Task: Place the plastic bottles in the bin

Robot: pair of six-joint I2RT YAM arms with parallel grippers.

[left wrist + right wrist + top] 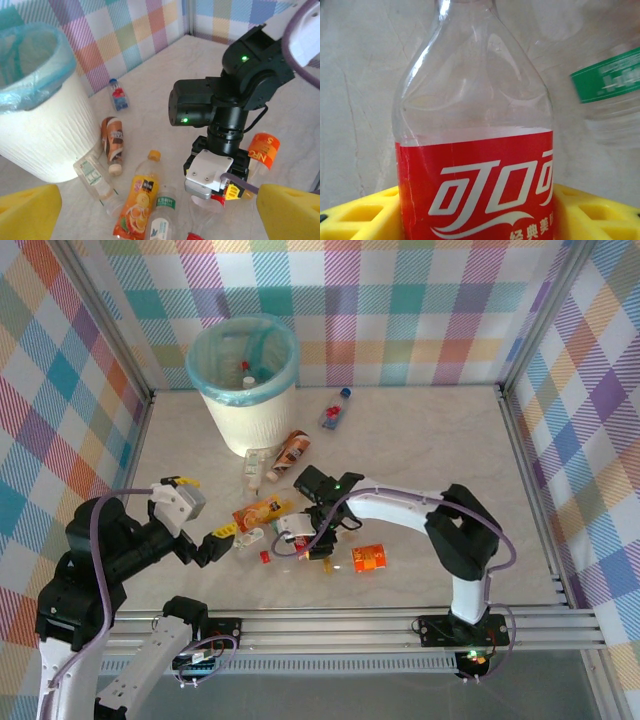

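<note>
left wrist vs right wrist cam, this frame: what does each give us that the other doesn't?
Left wrist: the bin, the brown-label bottle lying beside it, the orange-label bottle, and the right arm seen from outside. Right wrist: the red-label bottle close up, its white script readable, flanked by yellow fingers. Shared: that red-label bottle, the green-label bottle beside it, and the marble tabletop.

Bright, soft, even light from overhead, so there are only faint shadows on the table [430, 460]. In the right wrist close-up the red-label bottle [475, 195] is crisp, with white glare streaks toward 12 o'clock. The green-label bottle [607, 80] at 2 o'clock is blurry.
</note>
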